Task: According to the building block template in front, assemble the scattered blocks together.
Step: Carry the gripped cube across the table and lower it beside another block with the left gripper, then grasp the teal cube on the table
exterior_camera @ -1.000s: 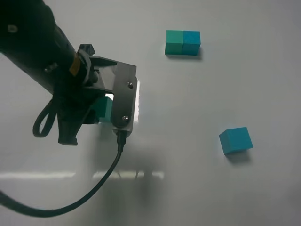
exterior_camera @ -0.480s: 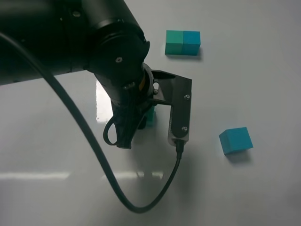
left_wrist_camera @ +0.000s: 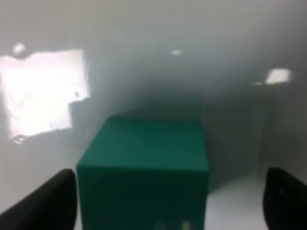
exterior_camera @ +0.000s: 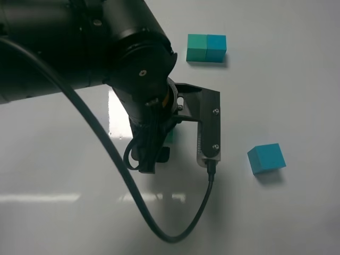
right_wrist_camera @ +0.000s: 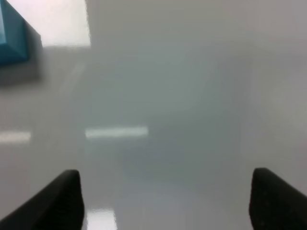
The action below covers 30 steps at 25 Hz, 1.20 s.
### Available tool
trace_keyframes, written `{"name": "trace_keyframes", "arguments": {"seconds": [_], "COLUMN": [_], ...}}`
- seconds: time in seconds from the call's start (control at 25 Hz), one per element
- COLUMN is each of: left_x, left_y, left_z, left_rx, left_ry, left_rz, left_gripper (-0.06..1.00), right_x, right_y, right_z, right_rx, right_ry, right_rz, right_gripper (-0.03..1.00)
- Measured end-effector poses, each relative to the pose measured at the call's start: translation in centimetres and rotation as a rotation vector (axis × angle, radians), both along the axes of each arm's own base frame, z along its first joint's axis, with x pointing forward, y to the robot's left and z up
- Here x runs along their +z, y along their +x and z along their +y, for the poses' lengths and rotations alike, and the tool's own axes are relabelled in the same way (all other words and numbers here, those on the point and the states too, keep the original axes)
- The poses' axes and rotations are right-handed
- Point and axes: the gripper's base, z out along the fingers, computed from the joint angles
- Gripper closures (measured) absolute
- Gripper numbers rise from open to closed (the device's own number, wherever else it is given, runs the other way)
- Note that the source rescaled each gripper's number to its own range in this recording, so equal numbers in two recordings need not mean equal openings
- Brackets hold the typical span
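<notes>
Exterior high shows our left arm (exterior_camera: 106, 53) reaching across the middle of the white surface (exterior_camera: 297, 95), covering most of the far-left part. Only a sliver of the green cube (exterior_camera: 170, 136) shows under it. Left wrist shows this cube sitting flat on the surface between the fingers of the left end effector (left_wrist_camera: 168, 203), which stands wide: one finger (left_wrist_camera: 50, 201) is just beside the cube, while the other is apart from it with bare surface between. The blue cube (exterior_camera: 266, 158) lies well to the right of the green one, turned slightly askew, with open surface all round it and between the two. The template (exterior_camera: 206, 48) sits at the far side, green half left, blue half right, well apart from both cubes. Right wrist shows the right end effector (right_wrist_camera: 168, 201) wide and holding nothing, above bare surface, the blue cube at the picture's edge. A black cable (exterior_camera: 159, 223) loops over the near surface
</notes>
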Motion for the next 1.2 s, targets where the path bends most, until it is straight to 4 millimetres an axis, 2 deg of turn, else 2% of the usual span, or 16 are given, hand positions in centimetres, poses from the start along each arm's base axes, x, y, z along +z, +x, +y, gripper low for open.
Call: {"name": "trace_keyframes", "arguments": {"seconds": [0.04,0.16,0.48,0.6,0.76,0.84,1.0,1.12,1.2], "left_x": [0.4,1.8,7.2,8.8,10.9,12.3,15.5,16.8,16.7], "left_y": [-0.4,-1.5,-2.8,-2.0,0.7,1.3,-0.1,-1.9,-3.3], "left_z": [-0.2,-0.1,3.1,5.5,11.5,15.7,24.1,29.0,31.2], "left_rx": [-0.006,0.014,0.208,0.340,0.648,0.785,1.006,1.140,1.200], "left_ry": [-0.014,-0.064,-0.312,-0.432,-0.645,-0.751,-0.951,-1.042,-1.059], "left_rz": [0.001,0.006,-0.006,0.005,0.011,0.002,-0.078,-0.159,-0.188], "left_gripper": [0.08,0.01,0.00,0.00,0.01,0.01,0.03,0.04,0.04], "right_x": [0.0,0.0,0.0,0.0,0.0,0.0,0.0,0.0,0.0], "right_y": [0.0,0.0,0.0,0.0,0.0,0.0,0.0,0.0,0.0], "right_z": [0.0,0.0,0.0,0.0,0.0,0.0,0.0,0.1,0.2], "right_rx": [0.000,0.000,0.001,0.001,0.003,0.003,0.008,0.021,0.034], "right_ry": [0.000,0.000,-0.002,-0.005,-0.009,-0.010,-0.021,-0.027,-0.034], "right_rz": [0.000,0.000,0.000,0.000,0.000,0.001,0.001,0.001,0.001], "right_gripper": [0.30,0.30,0.30,0.30,0.30,0.30,0.30,0.30,0.30]}}
